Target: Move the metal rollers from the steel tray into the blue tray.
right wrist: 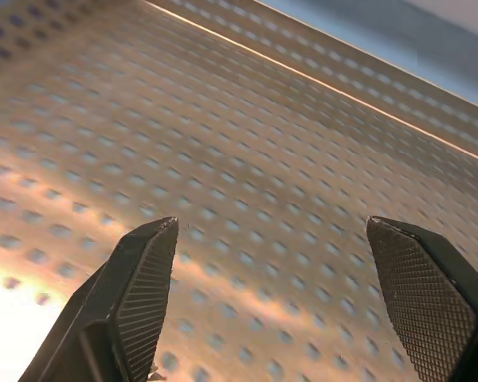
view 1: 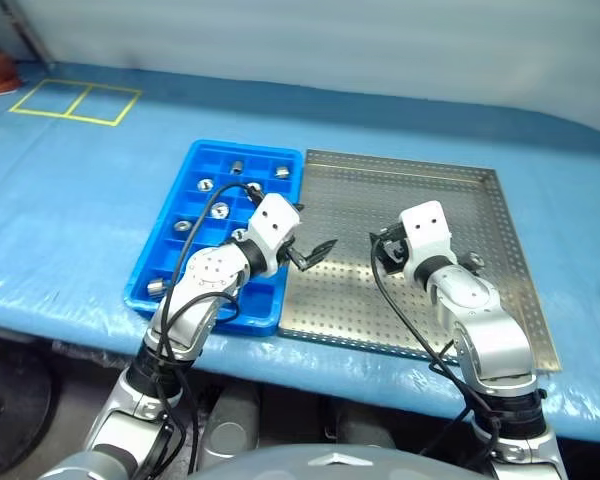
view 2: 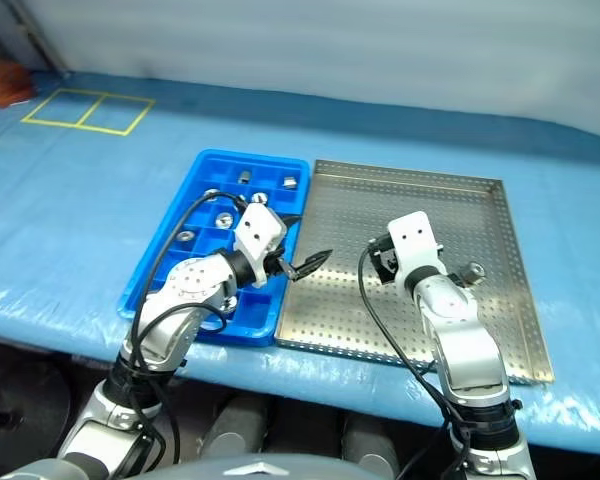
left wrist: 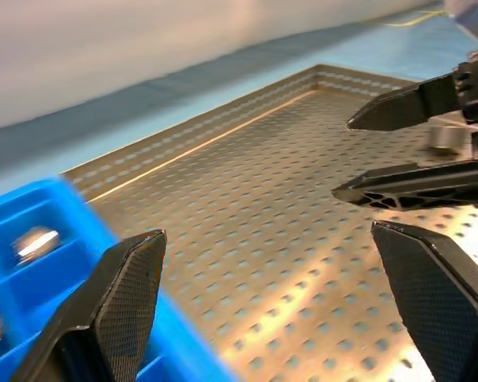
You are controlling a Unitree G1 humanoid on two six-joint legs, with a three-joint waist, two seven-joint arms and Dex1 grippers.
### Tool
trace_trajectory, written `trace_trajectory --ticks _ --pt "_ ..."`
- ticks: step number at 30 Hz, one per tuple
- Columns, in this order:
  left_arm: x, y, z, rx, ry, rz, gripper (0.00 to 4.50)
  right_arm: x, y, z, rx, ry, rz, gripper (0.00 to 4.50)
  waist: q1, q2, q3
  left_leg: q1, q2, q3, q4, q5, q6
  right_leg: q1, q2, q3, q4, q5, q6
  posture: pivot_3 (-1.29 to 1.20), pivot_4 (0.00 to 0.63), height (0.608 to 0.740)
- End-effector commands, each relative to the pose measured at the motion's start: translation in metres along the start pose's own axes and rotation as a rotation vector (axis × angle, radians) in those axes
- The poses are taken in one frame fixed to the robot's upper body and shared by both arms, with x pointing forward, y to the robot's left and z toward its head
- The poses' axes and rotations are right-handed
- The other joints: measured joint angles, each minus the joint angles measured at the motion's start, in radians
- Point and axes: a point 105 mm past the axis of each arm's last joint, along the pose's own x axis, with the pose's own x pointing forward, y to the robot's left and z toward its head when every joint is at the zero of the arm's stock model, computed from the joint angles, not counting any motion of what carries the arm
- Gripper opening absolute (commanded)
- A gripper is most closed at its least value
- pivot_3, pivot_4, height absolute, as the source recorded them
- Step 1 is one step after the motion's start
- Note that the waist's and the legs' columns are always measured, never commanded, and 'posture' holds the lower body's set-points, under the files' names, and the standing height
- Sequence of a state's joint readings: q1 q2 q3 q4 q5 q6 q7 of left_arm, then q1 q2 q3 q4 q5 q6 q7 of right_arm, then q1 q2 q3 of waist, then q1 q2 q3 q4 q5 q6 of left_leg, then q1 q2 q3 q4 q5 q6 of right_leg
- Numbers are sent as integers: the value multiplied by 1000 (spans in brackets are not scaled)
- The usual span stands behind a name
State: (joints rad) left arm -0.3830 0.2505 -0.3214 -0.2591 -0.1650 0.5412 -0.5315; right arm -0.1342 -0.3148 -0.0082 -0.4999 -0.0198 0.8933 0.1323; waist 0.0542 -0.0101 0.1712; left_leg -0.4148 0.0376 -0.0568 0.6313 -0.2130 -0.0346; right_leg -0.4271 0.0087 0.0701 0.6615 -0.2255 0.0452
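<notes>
- Bright blue plastic compartment tray point(view 1: 175, 262) lies lengthwise away from me, its long side touching the silver perforated steel tray point(view 1: 500, 215) on its right.
- Small shiny metal rollers point(view 1: 220, 210) sit scattered in the blue cells; which way each points, I cannot tell.
- My left gripper point(view 1: 312, 253) hangs wide open over the seam between the trays, empty.
- My right gripper point(right wrist: 275, 298) stands open over bare perforated floor, empty.
- Both trays rest on a blue sheet-covered table point(view 1: 70, 200) with yellow taped squares point(view 1: 75, 102) far left.
</notes>
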Motion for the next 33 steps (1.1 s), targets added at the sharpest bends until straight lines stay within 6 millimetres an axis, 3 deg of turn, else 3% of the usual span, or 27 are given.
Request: trace_trajectory --ticks 1,7,16,24,33 --pt "4 -6 6 22 -31 -44 4500 -9 -27 8 31 -33 -155 3965 -43 0 0 0 0 0 0 0 0 0 0 0 1 0 0 18 150 740" --pt "6 -12 5 13 -35 -68 4500 -5 -38 -5 151 9 -224 3965 -93 1 0 3 0 -1 0 1 1 0 1 0 6 0 0 26 150 740" --pt "7 -26 5 -4 -43 -89 4500 11 -42 -21 268 49 -282 3965 -90 1 -1 3 -1 -1 1 2 3 1 0 1 6 1 0 37 150 740" --pt "2 -26 2 -7 -29 -78 4500 17 -51 -30 327 73 -380 3965 -84 2 -1 3 -1 -1 0 2 3 1 0 1 6 1 0 90 150 740" --pt "1 -33 -1 -24 -18 -82 4500 24 -40 -31 391 42 -331 3965 -78 3 -2 3 -1 -1 0 2 3 1 0 1 6 1 0 102 150 740"
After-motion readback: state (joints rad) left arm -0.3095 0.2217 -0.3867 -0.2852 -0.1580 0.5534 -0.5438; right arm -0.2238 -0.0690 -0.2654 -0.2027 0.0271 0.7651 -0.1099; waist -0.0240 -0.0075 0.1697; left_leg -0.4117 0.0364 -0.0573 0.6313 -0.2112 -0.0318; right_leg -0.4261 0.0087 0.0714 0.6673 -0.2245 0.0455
